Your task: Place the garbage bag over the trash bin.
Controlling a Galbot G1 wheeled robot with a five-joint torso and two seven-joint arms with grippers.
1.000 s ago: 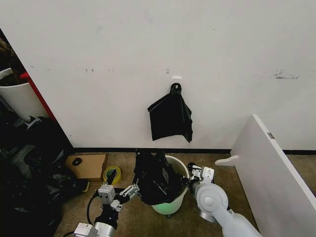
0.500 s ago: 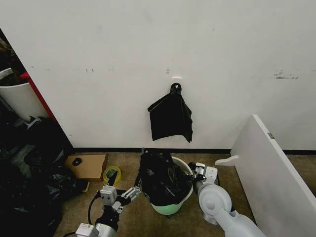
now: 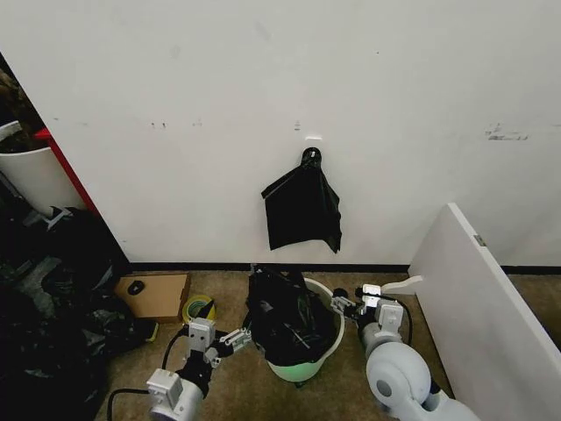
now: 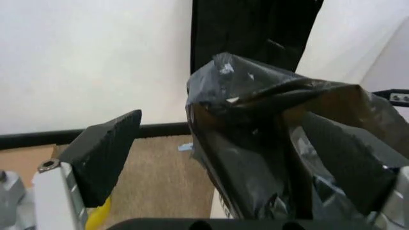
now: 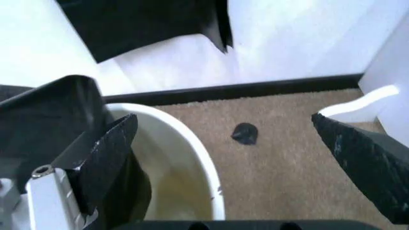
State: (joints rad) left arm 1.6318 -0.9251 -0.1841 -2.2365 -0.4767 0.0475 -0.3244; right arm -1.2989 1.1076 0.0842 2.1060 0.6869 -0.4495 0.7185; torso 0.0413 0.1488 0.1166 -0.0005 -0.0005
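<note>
The right gripper has opened since the earlier frame. Left gripper sits left of the trash bin, jaws spread, one pad against the garbage bag. Right gripper sits at the bin's right rim, jaws spread, gripping nothing. Bag stands bunched in the bin's left half, by the far wall.
</note>
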